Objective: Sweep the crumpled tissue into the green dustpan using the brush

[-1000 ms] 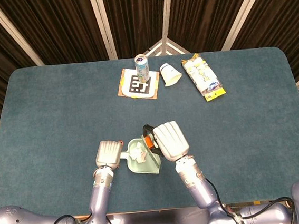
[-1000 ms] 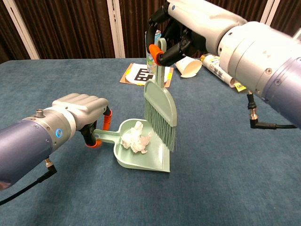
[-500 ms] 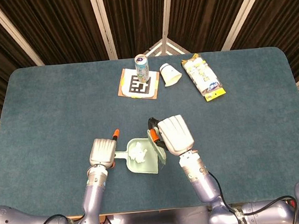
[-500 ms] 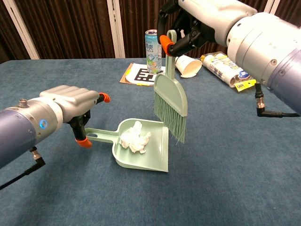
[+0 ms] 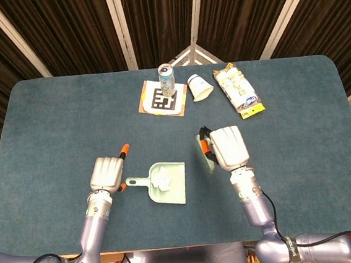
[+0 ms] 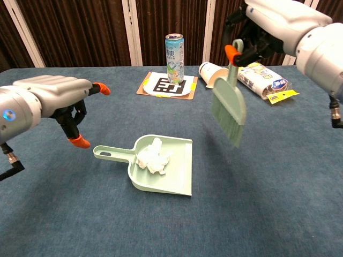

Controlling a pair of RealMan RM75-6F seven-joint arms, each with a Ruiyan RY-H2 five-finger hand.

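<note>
The green dustpan [image 5: 172, 191] [image 6: 177, 174] lies flat on the table with the crumpled white tissue [image 5: 163, 180] [image 6: 153, 159] inside it. My left hand [image 5: 107, 175] [image 6: 59, 99] hovers left of the dustpan handle, fingers apart, holding nothing. My right hand [image 5: 228, 147] [image 6: 273, 21] grips the handle of the green brush [image 6: 229, 107] [image 5: 205, 153], which hangs bristles down in the air, to the right of the dustpan and apart from it.
At the back stand a drink can [image 5: 166, 77] [image 6: 174, 51] on a marker card [image 5: 162, 99], a tipped paper cup [image 5: 200, 86] [image 6: 214, 74] and a snack packet [image 5: 238, 90] [image 6: 262, 80]. Blue cloth covers the table [image 5: 51, 131].
My left hand let go of the dustpan handle and drew away to the left. My right hand held the brush in the air and carried it right.
</note>
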